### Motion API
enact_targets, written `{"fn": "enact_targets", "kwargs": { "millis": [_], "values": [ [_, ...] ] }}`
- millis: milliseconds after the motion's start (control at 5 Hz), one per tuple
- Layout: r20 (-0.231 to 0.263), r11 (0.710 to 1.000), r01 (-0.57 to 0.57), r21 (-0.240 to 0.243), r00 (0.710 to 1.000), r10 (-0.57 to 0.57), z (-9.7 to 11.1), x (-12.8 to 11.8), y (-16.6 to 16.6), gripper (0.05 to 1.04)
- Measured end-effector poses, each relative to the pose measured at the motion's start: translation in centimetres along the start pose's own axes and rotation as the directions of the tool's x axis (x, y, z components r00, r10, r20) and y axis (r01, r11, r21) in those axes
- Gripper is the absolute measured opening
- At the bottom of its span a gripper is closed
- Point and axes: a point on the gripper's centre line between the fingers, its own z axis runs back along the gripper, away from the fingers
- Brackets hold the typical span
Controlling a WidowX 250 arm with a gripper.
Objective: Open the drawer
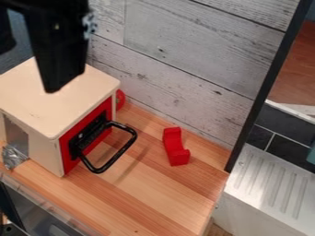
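"Any lettering, label, brand, number or sign you can read from where you are?"
"None. I can't make out a single readable word or figure in my view."

Here's the gripper (60, 50), up towards eleven; box (52, 103) at nine, its black handle (119, 156) jutting towards four; red block (175, 147) at five, apart, on the counter (138, 198).

The robot's body (60, 37) is black, angular and tapering.

Probably a toy kitchen, by its wooden counter (150, 186) and small boxy cabinet (73, 105).
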Motion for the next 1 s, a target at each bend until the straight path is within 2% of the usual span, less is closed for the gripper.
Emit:
{"fn": "enact_targets", "kwargs": {
  "millis": [200,400,600,1000],
  "values": [
    [-0.004,1.000,-0.002,0.001,1.000,0.002,-0.3,-0.1,0.0,0.999],
    [-0.015,0.999,-0.010,0.038,1.000,0.011,-3.5,0.8,0.5,0.999],
    [-0.008,0.998,0.014,0.054,1.000,-0.014,-6.0,1.0,0.0,0.999],
    [-0.017,0.994,-0.015,0.108,1.000,0.017,-12.6,3.6,0.6,0.999]
  ]
}}
